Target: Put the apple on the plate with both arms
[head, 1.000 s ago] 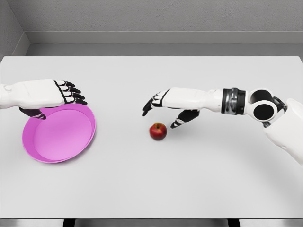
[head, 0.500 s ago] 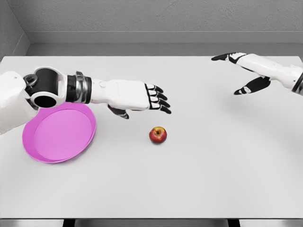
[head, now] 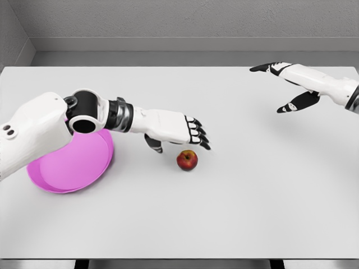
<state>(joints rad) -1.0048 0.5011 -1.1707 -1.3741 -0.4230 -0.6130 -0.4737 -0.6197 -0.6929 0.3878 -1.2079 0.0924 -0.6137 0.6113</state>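
Still untouched, the apple sits upright on the white table, a little right of the middle, well right of the pink plate and apart from it. What has changed is the left hand: half a second ago it hovered farther from the fruit, and now it has dropped nearer and lower, so that its dark fingertips hang just above and to the far-right side of the apple, with the thumb pointing down just beside it. Its fingers are loosely spread and hold nothing. The left forearm crosses over the plate's far-right rim, hiding part of it. The right hand has not moved in that half second; it stays at the far right of the table, fingers spread wide and empty, well apart from the apple. This suggests the reach has passed to the left arm, which looks about to close on the fruit; the carry to the plate is not yet begun.
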